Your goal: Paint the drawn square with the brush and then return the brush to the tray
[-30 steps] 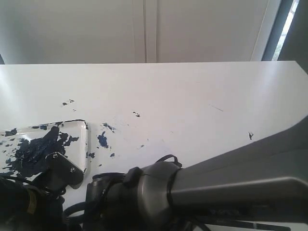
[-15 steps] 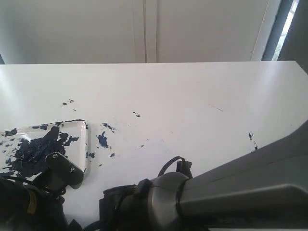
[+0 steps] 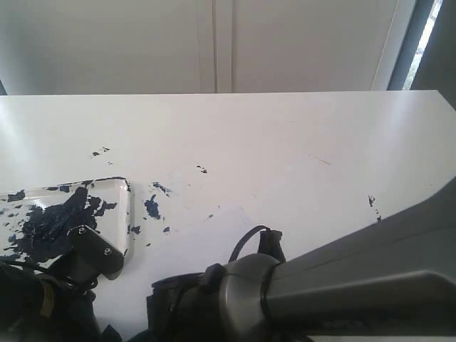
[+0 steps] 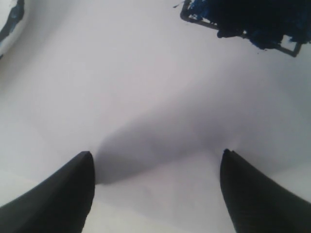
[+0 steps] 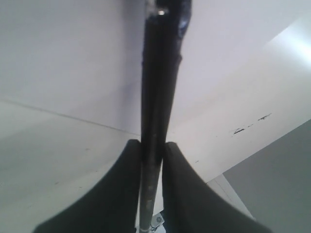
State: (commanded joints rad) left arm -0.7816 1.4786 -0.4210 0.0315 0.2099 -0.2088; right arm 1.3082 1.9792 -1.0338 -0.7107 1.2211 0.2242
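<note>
The brush (image 5: 156,87), a thin black handle with a silvery band near its far end, is clamped between the fingers of my right gripper (image 5: 152,143) and points away over the white surface; its tip runs out of the frame. The drawn square (image 4: 243,19) shows in the left wrist view, its thin black outline mostly filled with dark blue paint. My left gripper (image 4: 156,155) hangs open and empty above the white sheet, apart from the square. The tray (image 3: 125,214), smeared with a dark blue blob, lies at the left of the exterior view. The right arm (image 3: 342,278) hides the square there.
Small dark paint splatters (image 3: 152,206) dot the table beside the tray, with more specks (image 3: 203,169) further back and at the right (image 3: 370,201). A white paper sheet (image 3: 229,216) lies in front of the arms. The left arm's wrist (image 3: 91,249) overlaps the tray's near corner.
The right arm's wrist has shifted right and lower in the exterior view, uncovering a corner of the paper sheet. The left arm and tray have not moved.
</note>
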